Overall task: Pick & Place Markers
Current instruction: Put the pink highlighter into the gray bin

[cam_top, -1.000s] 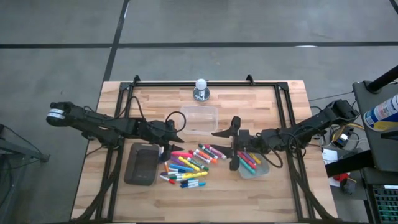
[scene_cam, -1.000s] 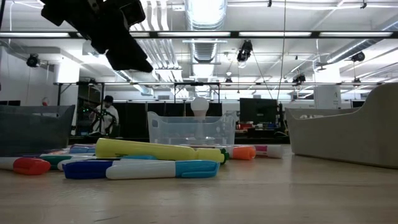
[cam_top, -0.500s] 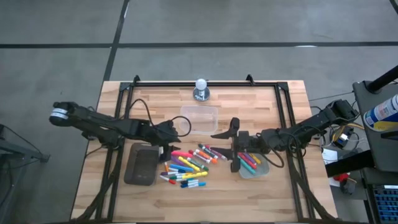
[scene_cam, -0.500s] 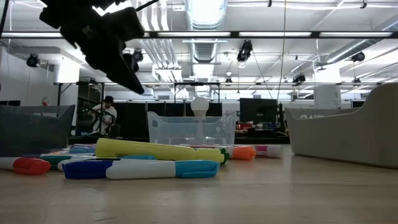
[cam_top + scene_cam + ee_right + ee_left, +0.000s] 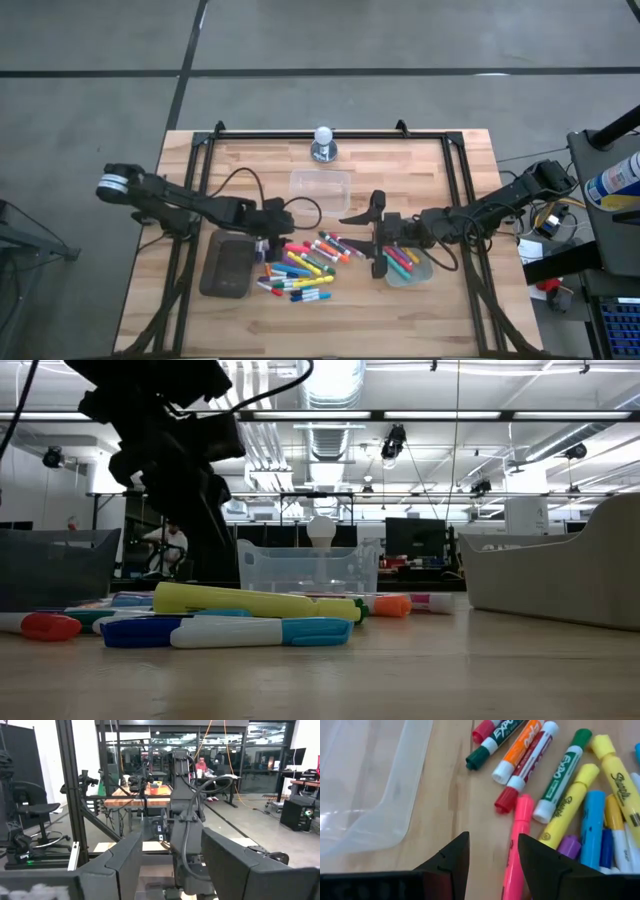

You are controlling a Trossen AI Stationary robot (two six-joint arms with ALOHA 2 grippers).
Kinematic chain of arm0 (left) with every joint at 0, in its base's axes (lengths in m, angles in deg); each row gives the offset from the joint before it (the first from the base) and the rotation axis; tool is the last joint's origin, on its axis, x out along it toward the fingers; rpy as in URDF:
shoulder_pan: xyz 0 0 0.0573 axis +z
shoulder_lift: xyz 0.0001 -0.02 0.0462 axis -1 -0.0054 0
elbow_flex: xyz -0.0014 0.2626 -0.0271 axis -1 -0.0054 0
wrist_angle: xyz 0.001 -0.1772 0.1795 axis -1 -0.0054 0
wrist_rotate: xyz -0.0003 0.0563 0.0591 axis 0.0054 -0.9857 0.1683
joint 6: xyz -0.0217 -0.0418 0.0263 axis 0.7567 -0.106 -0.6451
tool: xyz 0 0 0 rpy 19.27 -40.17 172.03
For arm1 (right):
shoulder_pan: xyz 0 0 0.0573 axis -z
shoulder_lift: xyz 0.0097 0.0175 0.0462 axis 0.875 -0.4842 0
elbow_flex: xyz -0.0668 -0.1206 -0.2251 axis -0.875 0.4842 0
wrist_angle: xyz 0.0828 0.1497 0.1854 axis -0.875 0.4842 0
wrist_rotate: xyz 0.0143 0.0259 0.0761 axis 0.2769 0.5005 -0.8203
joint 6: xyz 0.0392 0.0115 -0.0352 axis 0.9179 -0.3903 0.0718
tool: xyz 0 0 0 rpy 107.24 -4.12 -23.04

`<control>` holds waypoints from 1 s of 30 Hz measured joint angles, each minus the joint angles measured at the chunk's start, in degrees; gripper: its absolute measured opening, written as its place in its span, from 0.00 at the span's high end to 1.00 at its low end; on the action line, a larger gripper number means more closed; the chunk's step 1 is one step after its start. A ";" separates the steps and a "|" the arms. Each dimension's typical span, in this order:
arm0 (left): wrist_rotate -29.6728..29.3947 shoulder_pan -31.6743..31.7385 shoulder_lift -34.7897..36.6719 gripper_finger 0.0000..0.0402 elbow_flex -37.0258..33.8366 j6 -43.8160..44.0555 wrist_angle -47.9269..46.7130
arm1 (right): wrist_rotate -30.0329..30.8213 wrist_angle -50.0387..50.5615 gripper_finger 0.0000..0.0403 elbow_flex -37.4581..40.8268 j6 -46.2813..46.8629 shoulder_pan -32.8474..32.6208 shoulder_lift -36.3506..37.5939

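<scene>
The markers (image 5: 300, 268) are heaped on the counter (image 5: 440, 310) between the dark grey tray (image 5: 227, 265) and a clear tub (image 5: 408, 268) in which several more are already lodged. The left gripper (image 5: 280, 232) is held low over the edge of the heap, fingers spread and empty, and in its wrist view a pink marker (image 5: 515, 855) is seen lying just below the right-hand finger (image 5: 545, 870), not squarely between the two. The step in hand is judged to be a grasp on that pink marker. It would be done best if the gripper were shifted sideways until the barrel is centred in the gap, lowered straight down, and only then closed across the middle of the barrel. A yellow marker (image 5: 567, 805) and a red-capped one (image 5: 527, 767) lie close beside it and could be nudged or pinched along with it. A second, empty clear tub (image 5: 321, 190) stands just beyond the heap. The right gripper (image 5: 375, 232) waits above the filled tub, fingers spread, holding nothing. A white bulb-shaped object (image 5: 323, 144) is set at the counter's far edge, well clear.
</scene>
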State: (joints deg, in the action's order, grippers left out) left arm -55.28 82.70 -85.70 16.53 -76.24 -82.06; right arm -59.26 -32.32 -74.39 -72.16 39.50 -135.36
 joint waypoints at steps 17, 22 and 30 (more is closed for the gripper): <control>-1.88 -0.46 -6.36 0.60 0.59 -1.46 -2.94 | 0.00 -0.08 0.52 0.00 -0.55 -0.78 0.14; -1.90 -0.37 -5.59 0.60 1.46 -2.25 -2.73 | 0.02 0.43 0.52 0.00 -4.56 -2.09 1.30; -0.98 -0.53 -3.29 0.60 2.12 -2.01 -6.47 | 0.48 4.34 0.52 0.00 -10.41 -3.47 2.22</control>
State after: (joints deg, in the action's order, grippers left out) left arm -56.26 82.18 -88.99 18.66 -78.25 -88.53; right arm -58.78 -27.98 -74.39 -82.57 36.03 -133.14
